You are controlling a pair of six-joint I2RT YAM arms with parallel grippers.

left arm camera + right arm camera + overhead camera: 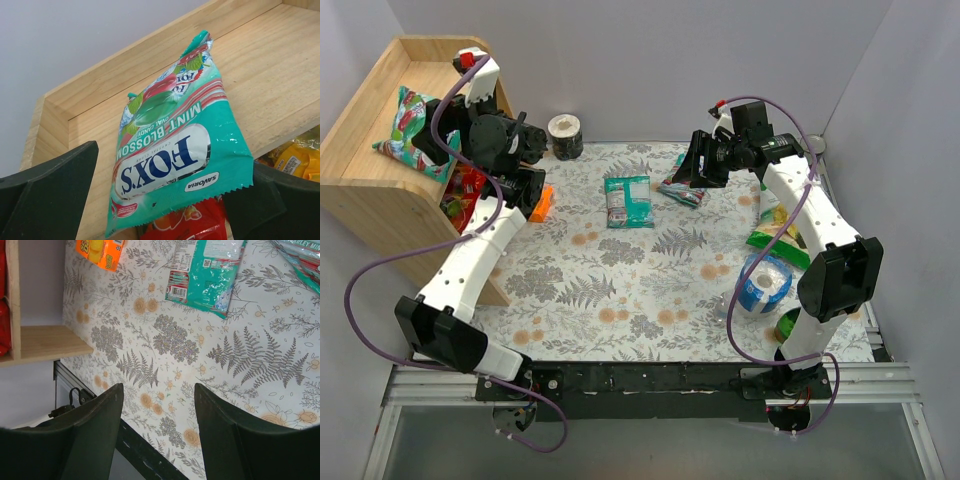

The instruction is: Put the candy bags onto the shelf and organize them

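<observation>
Left gripper (172, 160): fingers spread wide, pinching nothing. The mint bag (180, 145) lies flat on the upper tier of the shelf (280, 75), and a red bag (190, 225) shows under its near edge. The release looks done, so back straight out and don't let a finger catch the toothed edge.

Orange bag (542, 203): on the surface (620, 290), just beside the shelf. Teal bag (628, 200): mid-surface.

Right gripper (159, 390): spread, empty, hovering near a striped bag (682, 190). Flat film probably slips, so pinch across one edge.
</observation>
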